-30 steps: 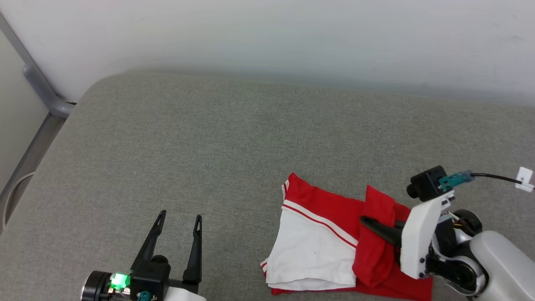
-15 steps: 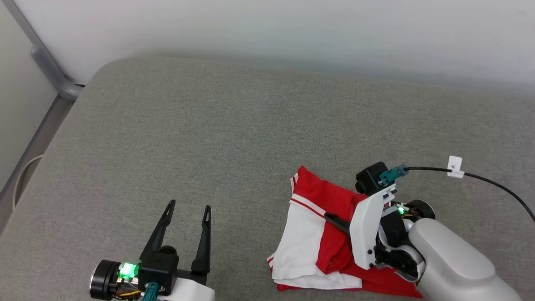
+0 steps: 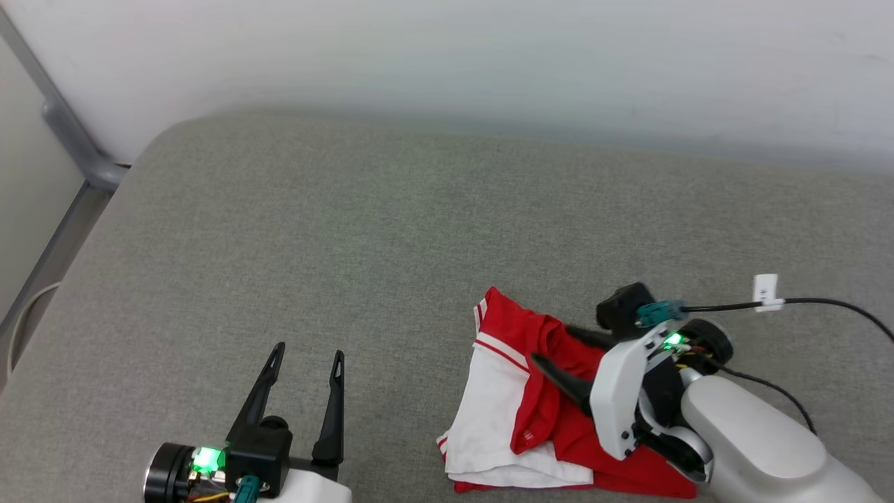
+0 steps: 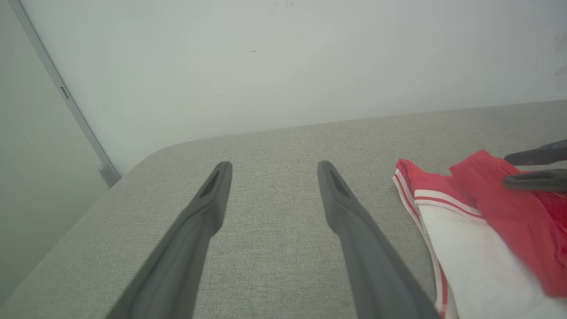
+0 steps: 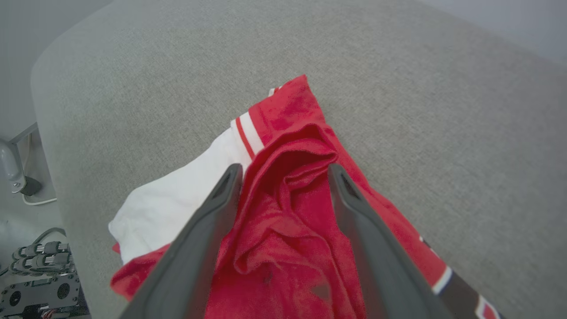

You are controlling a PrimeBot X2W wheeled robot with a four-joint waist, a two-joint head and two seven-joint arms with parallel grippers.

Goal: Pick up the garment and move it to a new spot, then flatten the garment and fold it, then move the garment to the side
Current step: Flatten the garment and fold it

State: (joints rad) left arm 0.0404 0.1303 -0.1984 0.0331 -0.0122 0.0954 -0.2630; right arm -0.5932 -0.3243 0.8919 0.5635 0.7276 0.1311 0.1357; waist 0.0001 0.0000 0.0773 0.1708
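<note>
The right tool (image 5: 283, 170) stands spread; the garment (image 5: 292, 230), seemingly soft and light, lies bunched between its fingers, probably ungripped. Pinch a layered fold. The left tool (image 3: 308, 351) gapes empty.

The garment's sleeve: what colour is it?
The sleeve is white, edged with red and white striped trim. The head view shows it best.

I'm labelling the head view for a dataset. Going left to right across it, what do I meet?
Grey metal rail → left claw → red-and-white jersey → white cable tag.
</note>
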